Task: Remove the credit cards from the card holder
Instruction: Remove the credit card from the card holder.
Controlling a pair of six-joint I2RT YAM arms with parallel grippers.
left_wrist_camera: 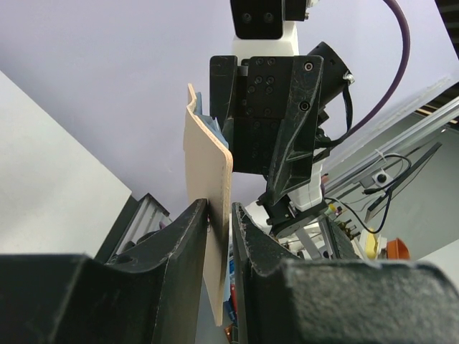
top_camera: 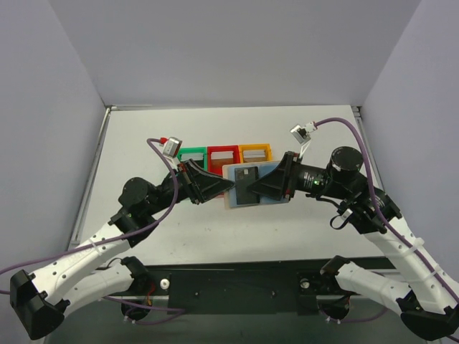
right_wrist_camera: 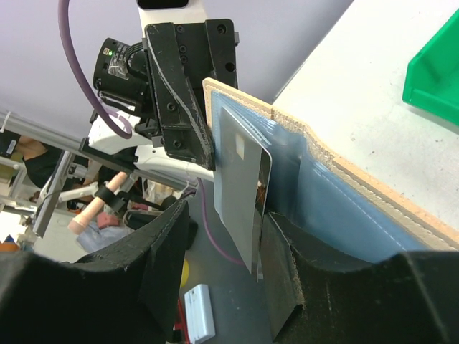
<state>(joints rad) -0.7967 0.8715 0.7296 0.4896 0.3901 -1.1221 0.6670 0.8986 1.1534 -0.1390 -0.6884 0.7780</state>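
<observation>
White tabletop [top_camera: 136,143] boxed in by plain lilac-grey walls, with a green bin [top_camera: 195,149], a red bin [top_camera: 222,148] and an orange bin [top_camera: 255,146] in a row at the back. Just in front of those, raised off the surface between the two arms: the card holder [top_camera: 231,173], spread open, pale blue inside facing up. Pinched along its tan edge by the left gripper [left_wrist_camera: 219,208], jaws narrow, one pad [left_wrist_camera: 179,244] against each face, most likely to anchor the wallet in the air and leave its pockets reachable from the opposite side. Faced head-on by the right gripper [right_wrist_camera: 226,209], jaws roughly half apart and clamped on nothing, straddling a silver credit card [right_wrist_camera: 240,179] seemingly part-way out of a blue pocket; card close against one finger [right_wrist_camera: 283,287], well clear of the other. Probably lined up that way so as to close on the card and draw it straight out along its slot. Firmness of the left pinch hard to judge from the left wrist view. Buried under the right gripper in the overhead view: a small part of the card and the right part of the holder. No way of counting further cards behind the first. Snap tab nowhere to be made out. Near end of the holder cut off by the frame edge in the right wrist view, and the bins' contents too small to tell.
</observation>
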